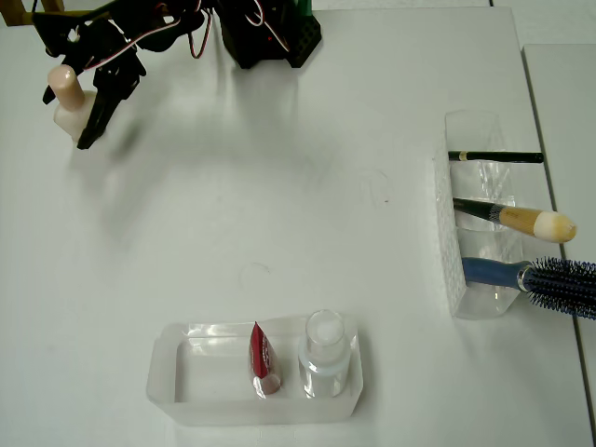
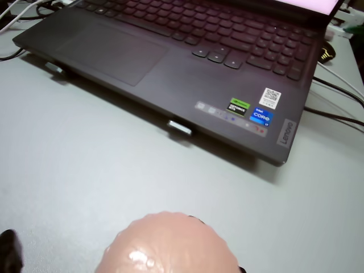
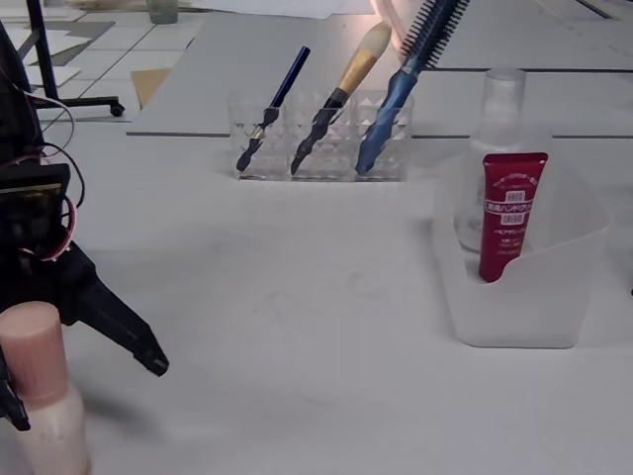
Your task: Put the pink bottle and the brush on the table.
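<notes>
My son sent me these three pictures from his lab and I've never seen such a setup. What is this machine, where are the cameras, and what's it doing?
It is a small black robot arm on a large white table. One camera looks straight down, one rides on the arm's wrist, and one stands low beside the table.

The arm's two-finger gripper stands around a small pale pink bottle with a rounded cap, upright on the table; whether it is squeezing, I cannot tell.

A clear plastic holder keeps a slim makeup brush with a cream tip, a blue hairbrush and a thin dark stick. A frosted tray holds a red tube and a clear bottle. The wrist view shows a dark laptop.
</notes>
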Action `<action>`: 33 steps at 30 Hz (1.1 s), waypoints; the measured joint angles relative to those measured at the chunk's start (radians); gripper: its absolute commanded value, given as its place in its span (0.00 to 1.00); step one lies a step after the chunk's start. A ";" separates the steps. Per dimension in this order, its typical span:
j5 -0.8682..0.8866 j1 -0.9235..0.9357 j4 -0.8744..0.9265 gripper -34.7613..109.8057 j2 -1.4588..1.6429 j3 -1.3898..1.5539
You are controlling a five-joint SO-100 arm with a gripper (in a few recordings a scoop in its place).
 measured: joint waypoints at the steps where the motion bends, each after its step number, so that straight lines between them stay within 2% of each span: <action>1: 0.000 0.000 0.006 0.61 0.006 0.000; 9: -0.017 0.000 0.054 0.67 0.061 0.000; 33: -0.075 0.000 0.465 0.73 0.216 -0.225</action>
